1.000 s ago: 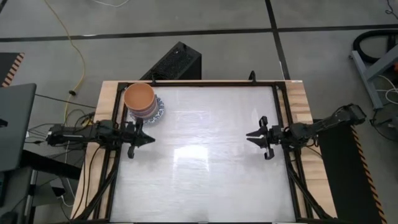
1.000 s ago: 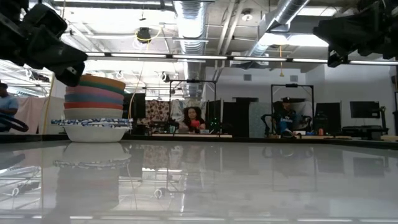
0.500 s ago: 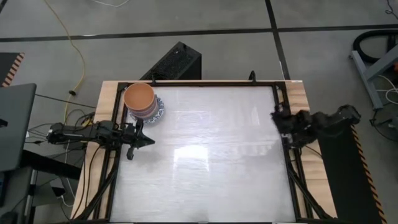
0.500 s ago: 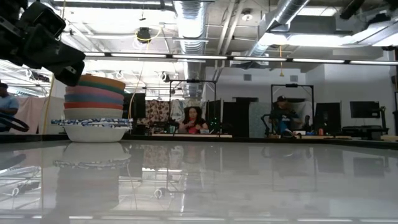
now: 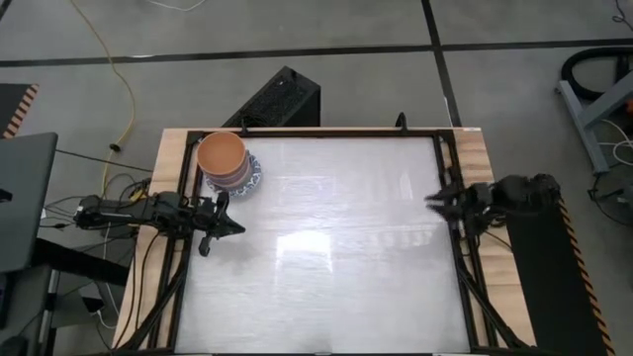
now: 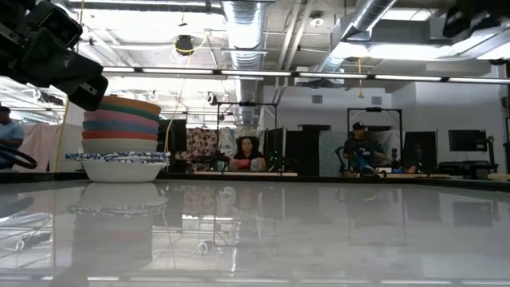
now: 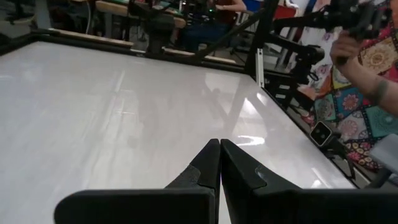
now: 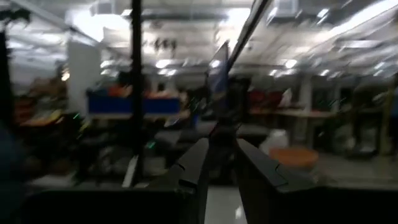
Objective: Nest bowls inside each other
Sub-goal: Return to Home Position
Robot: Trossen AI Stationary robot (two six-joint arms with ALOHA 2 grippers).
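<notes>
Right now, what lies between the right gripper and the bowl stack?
Nothing. The high view shows only bare table between the right gripper at the right edge and the bowl stack near a left corner.

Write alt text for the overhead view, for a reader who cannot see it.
A stack of nested bowls, with an orange bowl on top, stands in the top-left corner of the white table. The left gripper hovers just beside the stack, and the right gripper is at the table's right edge.
</notes>
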